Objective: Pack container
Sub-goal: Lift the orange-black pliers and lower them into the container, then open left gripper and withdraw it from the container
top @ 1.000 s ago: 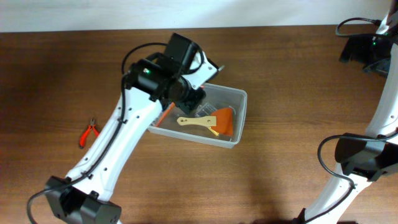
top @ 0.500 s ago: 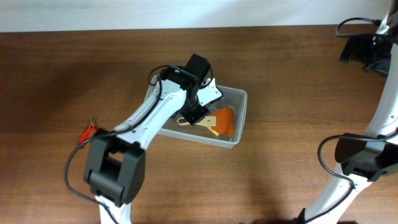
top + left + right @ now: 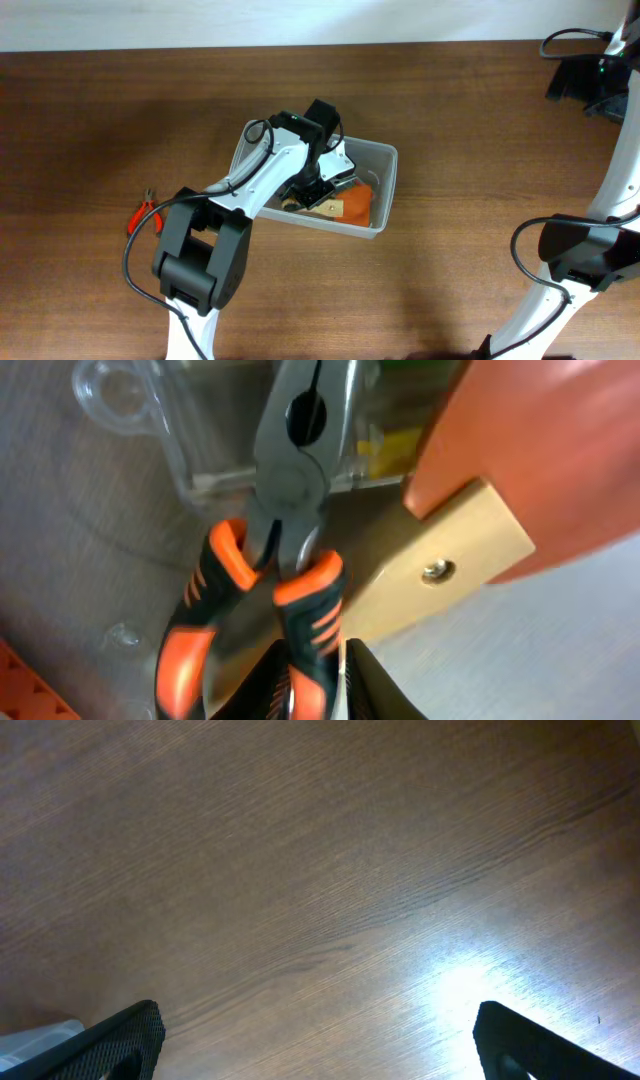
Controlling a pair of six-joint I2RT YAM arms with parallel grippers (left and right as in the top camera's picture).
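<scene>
Container [image 3: 385, 195] sits mid-frame; I see my left gripper [image 3: 312, 680] releasing orange-handled pliers [image 3: 290, 495] inside it, right gripper [image 3: 318, 1038] spread open.

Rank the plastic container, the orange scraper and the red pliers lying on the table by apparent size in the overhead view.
1. plastic container
2. orange scraper, though the left arm hides part of it
3. red pliers, thin and small

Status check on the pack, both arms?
Left gripper releasing pliers, low inside container. Right gripper open over table. Scraper beside pliers; red cutters on table, outside container.
</scene>
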